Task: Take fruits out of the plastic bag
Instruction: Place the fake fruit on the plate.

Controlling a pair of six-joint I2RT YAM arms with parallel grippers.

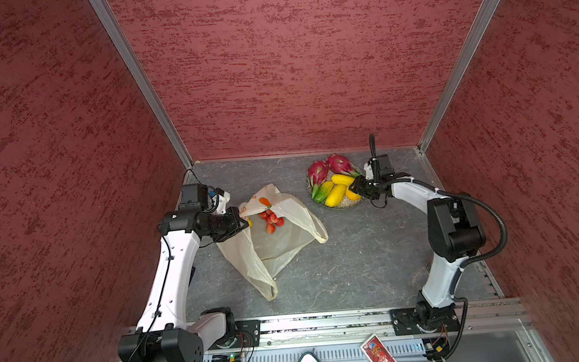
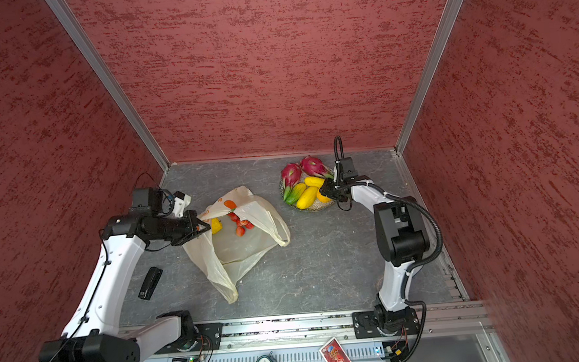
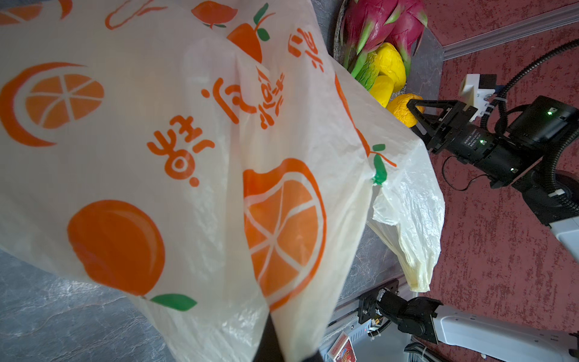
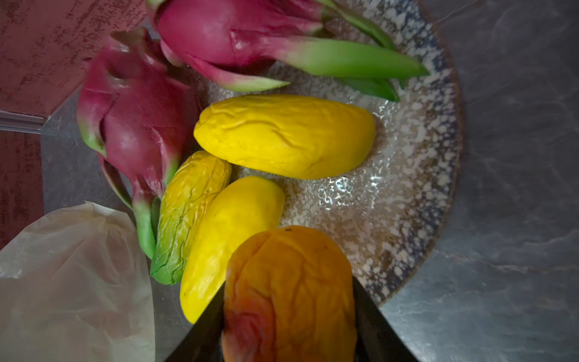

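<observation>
The plastic bag (image 3: 203,219) carries orange lettering (image 3: 181,150) in characters that look Chinese, turned and creased, and I cannot read them. Near the bag, small pale print (image 3: 470,139) on the right gripper (image 3: 412,116) is too fine to read.

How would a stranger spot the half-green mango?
Find the round speckled grey plate at the back of the grey marbled table. Between a pink dragon fruit and a plain yellow mango lies the oblong mango that alone fades from yellow to green.
</observation>
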